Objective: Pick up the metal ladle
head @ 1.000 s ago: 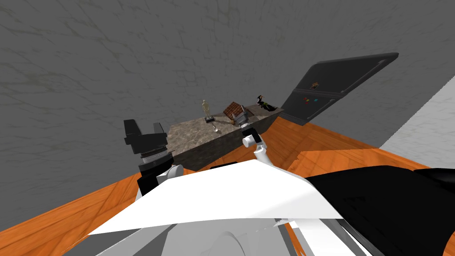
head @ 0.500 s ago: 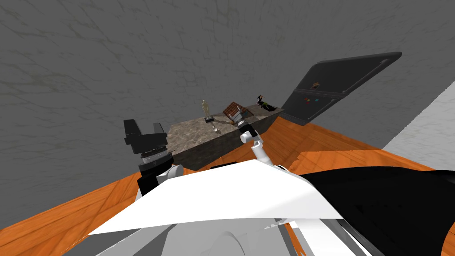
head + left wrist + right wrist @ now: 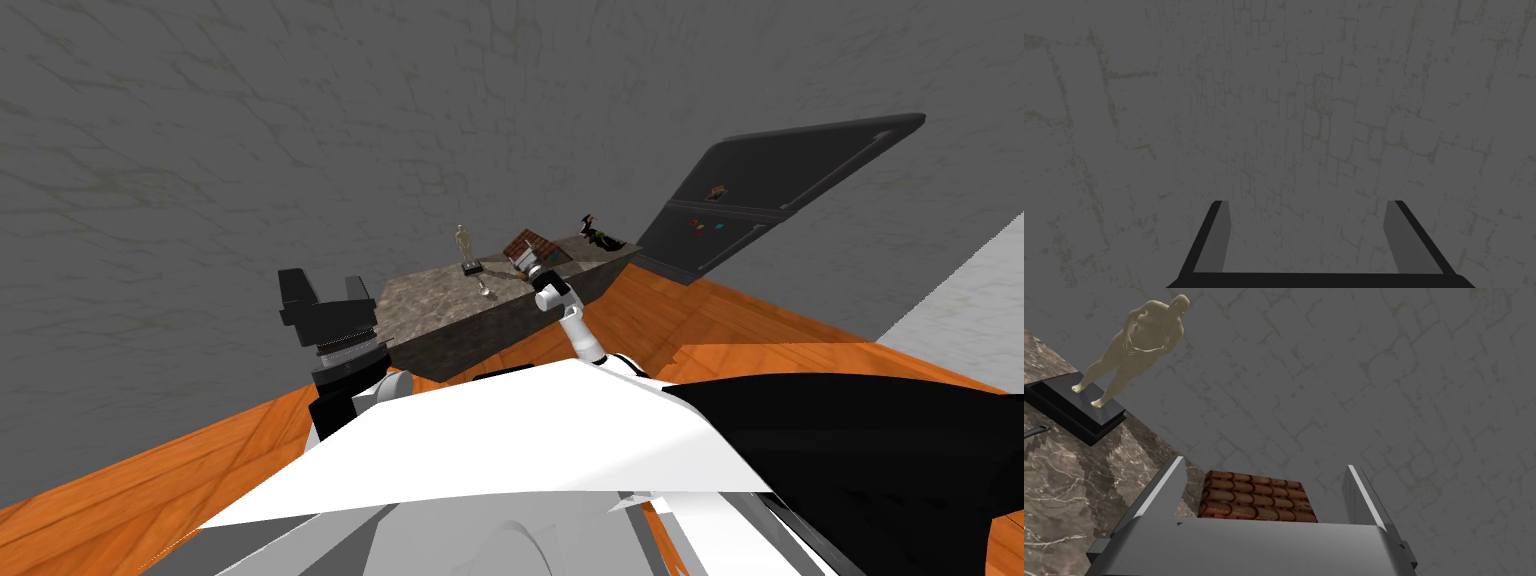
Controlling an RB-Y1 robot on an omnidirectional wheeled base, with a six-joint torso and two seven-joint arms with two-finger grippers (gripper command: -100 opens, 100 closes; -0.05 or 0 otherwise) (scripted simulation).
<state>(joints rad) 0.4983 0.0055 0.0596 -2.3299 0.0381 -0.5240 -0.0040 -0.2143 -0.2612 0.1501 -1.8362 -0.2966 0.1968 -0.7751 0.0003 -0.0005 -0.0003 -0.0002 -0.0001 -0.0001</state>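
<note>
Right end effector is out over the counter, blades wide apart w/ nothing between them, pointed at a little model house w/ a brown tiled roof. That's not the target. The ladle lies on the marble top just in front of the black base of a tan statuette, i.e. off to the robot's left of that end effector and a bit nearer the counter's front edge. Only the tip of its handle pokes in beside the base in the right wrist view.

Its long axis looks to run roughly from the base toward the front edge, but it's too small to be sure.

Left end effector is also wide open, held up near the counter's left corner, well apart from the ladle. So the right arm is nearer, and I'd say it needs to swing left and tip down, approx. square to the handle.
</note>
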